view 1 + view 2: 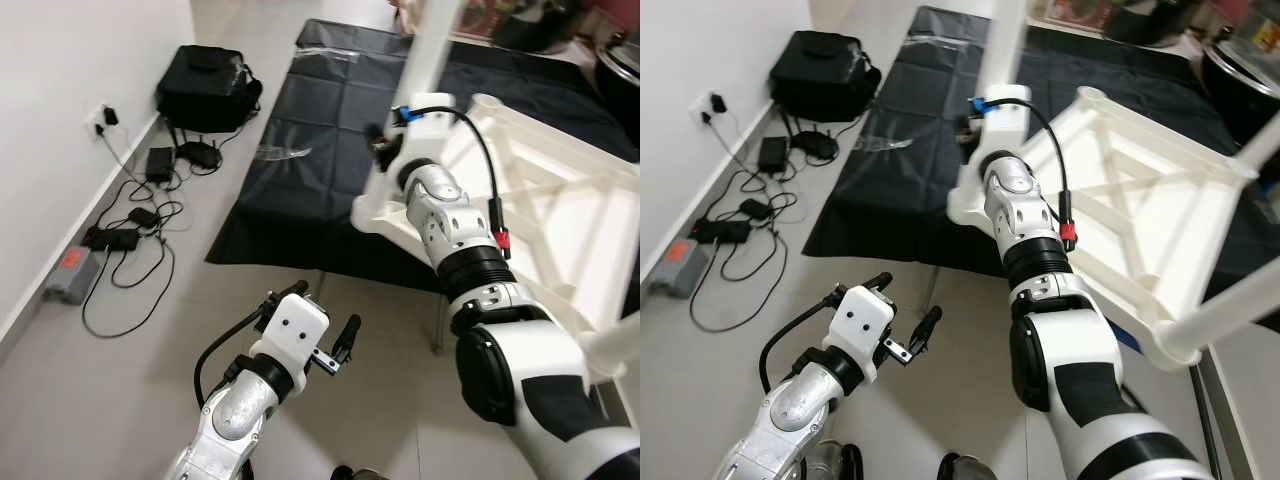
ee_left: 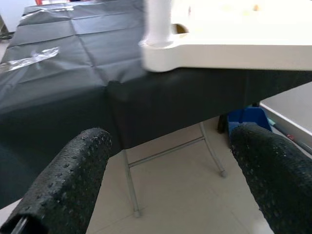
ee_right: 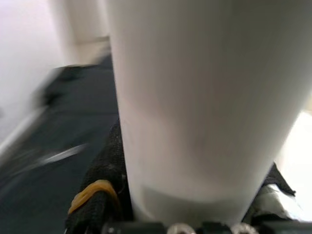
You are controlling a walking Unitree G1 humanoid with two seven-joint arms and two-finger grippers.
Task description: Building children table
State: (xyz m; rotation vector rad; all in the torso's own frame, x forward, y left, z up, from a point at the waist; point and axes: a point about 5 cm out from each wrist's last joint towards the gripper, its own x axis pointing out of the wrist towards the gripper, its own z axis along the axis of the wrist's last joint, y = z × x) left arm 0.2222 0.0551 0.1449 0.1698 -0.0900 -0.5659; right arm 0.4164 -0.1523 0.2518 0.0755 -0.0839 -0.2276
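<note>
Upside-down white table [image 1: 560,215] at right of the head views, lying on a black cloth [image 1: 300,150] over a folding stand; its near corner juts past the cloth's front edge. Bare floor [image 1: 150,370] across the lower left, open between cloth edge and wall. Along the wall at upper left: black bag [image 1: 205,85], cables and adapters [image 1: 135,235].

White leg [image 1: 432,50] rising from the table's near corner to the top edge of frame. Right gripper [image 1: 385,145] at upper centre, clamped on the leg just above its socket. Left gripper [image 1: 320,325] at lower centre, over the floor, well apart from the table, below and in front of its corner; fingers spread, holding nothing.

Left wrist view: the two dotted black fingers [image 2: 73,180] wide apart, and between them the stand's thin metal legs [image 2: 131,190] under the cloth, with the table corner and leg base above; something blue [image 2: 248,119] behind.

Right wrist view: leg [image 3: 204,97] close up, black fingers [image 3: 105,190] pressed against each side, a yellow band on one.
</note>
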